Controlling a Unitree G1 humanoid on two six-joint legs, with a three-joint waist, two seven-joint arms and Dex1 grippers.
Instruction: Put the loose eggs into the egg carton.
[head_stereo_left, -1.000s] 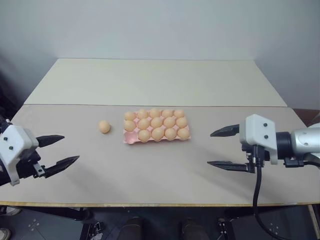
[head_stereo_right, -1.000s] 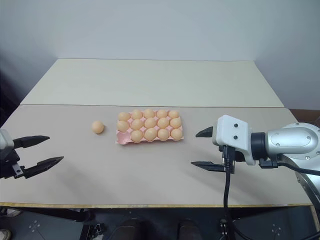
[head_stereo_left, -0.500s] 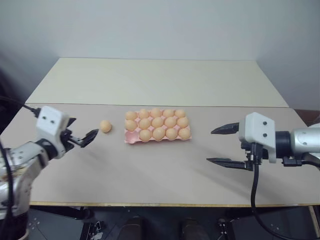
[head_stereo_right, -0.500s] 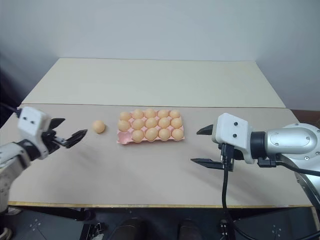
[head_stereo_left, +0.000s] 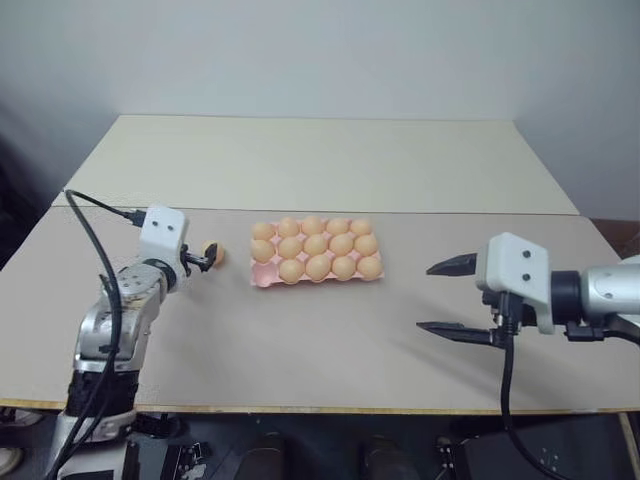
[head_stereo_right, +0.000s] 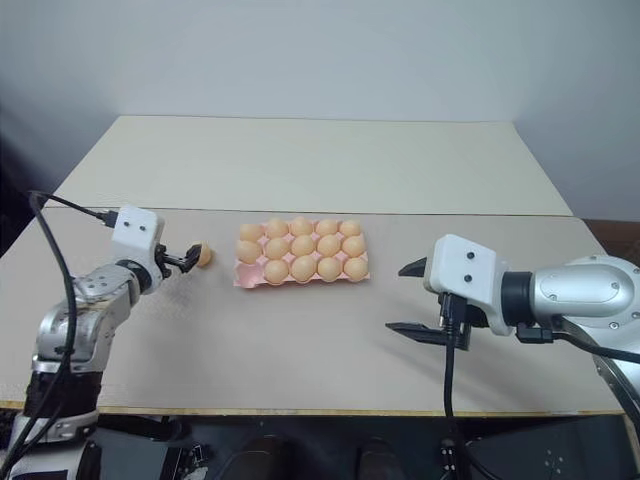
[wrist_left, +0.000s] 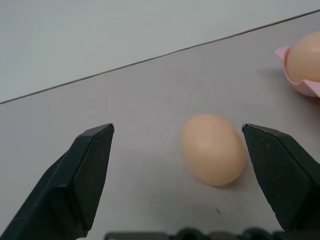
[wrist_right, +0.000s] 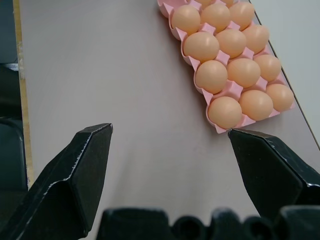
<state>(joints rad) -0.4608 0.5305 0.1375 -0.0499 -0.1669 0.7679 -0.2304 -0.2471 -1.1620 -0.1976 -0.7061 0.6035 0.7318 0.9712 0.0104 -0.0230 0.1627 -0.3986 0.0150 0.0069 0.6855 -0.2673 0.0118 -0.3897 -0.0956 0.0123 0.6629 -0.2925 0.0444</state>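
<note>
One loose egg (wrist_left: 212, 148), light orange-tan, lies on the table just left of the egg carton (head_stereo_left: 258, 281). The carton is a pale pink tray filled with several eggs; its near-left corner cup looks bare. My left gripper (wrist_left: 178, 128) is open and low over the table, its two black fingers (wrist_left: 85, 170) on either side of the loose egg without touching it. In the head views the same gripper (head_stereo_left: 205, 259) partly hides the egg (head_stereo_right: 204, 254). My right gripper (head_stereo_left: 425, 298) hovers open to the right of the carton (wrist_right: 220, 129), holding nothing.
The grey table (head_stereo_left: 300, 350) carries a second, cream table top (head_stereo_left: 320, 160) behind it, with a seam between them. A black cable (head_stereo_left: 95, 235) loops off my left wrist. The table's front edge (head_stereo_left: 320, 408) runs below both arms.
My left arm has swung forward and inward from the table's left edge to the loose egg, with its fingers now either side of it. The right arm has stayed put.
</note>
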